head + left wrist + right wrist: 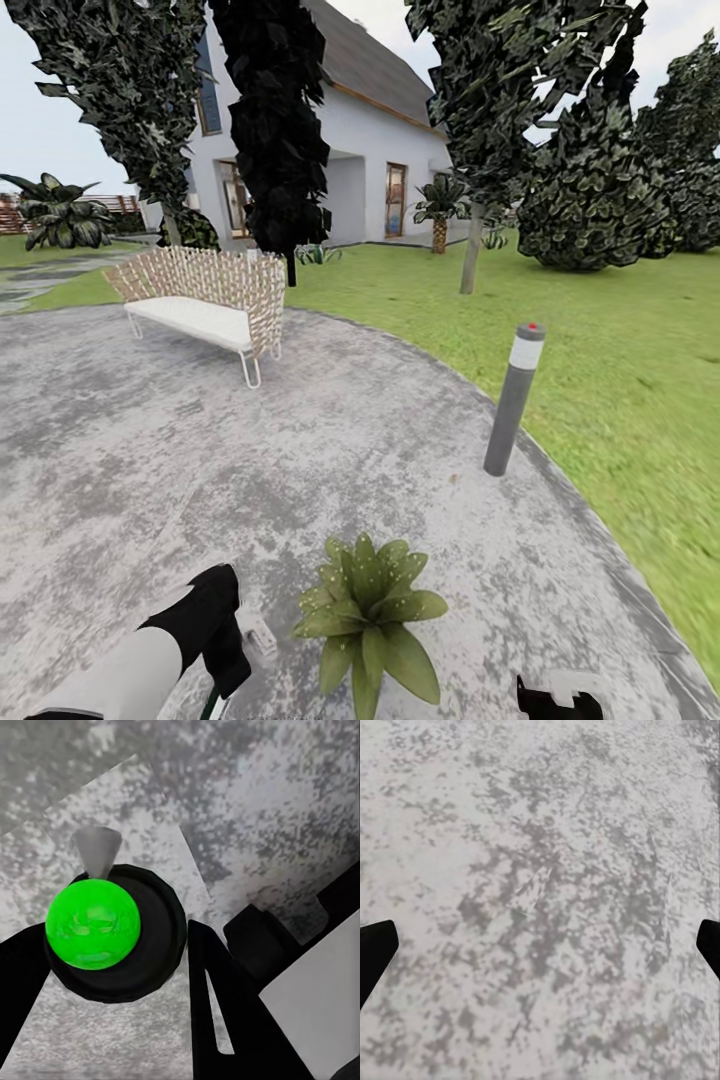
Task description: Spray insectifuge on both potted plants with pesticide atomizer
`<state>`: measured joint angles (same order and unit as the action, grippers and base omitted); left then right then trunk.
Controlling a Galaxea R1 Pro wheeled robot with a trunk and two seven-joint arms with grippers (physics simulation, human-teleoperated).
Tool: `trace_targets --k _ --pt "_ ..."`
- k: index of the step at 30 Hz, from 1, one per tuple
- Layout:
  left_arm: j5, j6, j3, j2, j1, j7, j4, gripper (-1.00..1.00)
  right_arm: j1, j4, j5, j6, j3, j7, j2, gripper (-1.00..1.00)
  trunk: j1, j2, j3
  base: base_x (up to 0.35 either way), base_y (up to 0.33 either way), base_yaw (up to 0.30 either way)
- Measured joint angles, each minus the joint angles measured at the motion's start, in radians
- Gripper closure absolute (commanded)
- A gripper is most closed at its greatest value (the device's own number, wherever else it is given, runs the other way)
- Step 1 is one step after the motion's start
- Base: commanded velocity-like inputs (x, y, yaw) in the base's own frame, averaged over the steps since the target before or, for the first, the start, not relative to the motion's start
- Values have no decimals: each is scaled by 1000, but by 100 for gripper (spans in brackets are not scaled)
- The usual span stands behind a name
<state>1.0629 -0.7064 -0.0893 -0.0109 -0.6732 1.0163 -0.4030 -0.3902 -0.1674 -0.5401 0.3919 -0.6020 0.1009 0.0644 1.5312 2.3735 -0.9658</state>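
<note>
Pesticide atomizer [105,934] sits pinched between the left gripper [112,1020] fingers above the speckled paving [150,460]. Right gripper [540,945] fingers are spread; one potted plant [368,610] stands on the paving between the grippers.

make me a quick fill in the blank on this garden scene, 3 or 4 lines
1. The left pincer is shut on the pesticide ____.
2. The potted plant stands on the grey speckled ____, not on the lawn.
3. The tall grey bollard lamp has a small ____ cap on top.
4. The woven bench has a ____ seat cushion.

Missing words: atomizer; paving; red; white
</note>
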Motion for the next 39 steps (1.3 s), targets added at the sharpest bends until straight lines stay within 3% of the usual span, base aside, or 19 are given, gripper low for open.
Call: trace_targets --k 9,18,26,36,39 --pt "-1 3 2 4 3 -4 0 100 0 0 0 0 0 -1 0 -100 0 0 0 20 -27 138" --pt "-3 4 -1 8 2 -3 0 100 0 0 0 0 0 -1 0 -100 0 0 0 67 -250 11" --pt "-2 3 0 8 2 -2 0 100 0 1 0 0 0 0 0 -100 0 0 0 11 -267 248" --pt "-1 3 5 0 13 -12 6 100 0 0 0 0 0 -1 0 -100 0 0 0 8 -27 82" --pt "-9 1 27 4 13 -49 3 100 0 0 0 0 0 -1 0 -100 0 0 0 0 0 0"
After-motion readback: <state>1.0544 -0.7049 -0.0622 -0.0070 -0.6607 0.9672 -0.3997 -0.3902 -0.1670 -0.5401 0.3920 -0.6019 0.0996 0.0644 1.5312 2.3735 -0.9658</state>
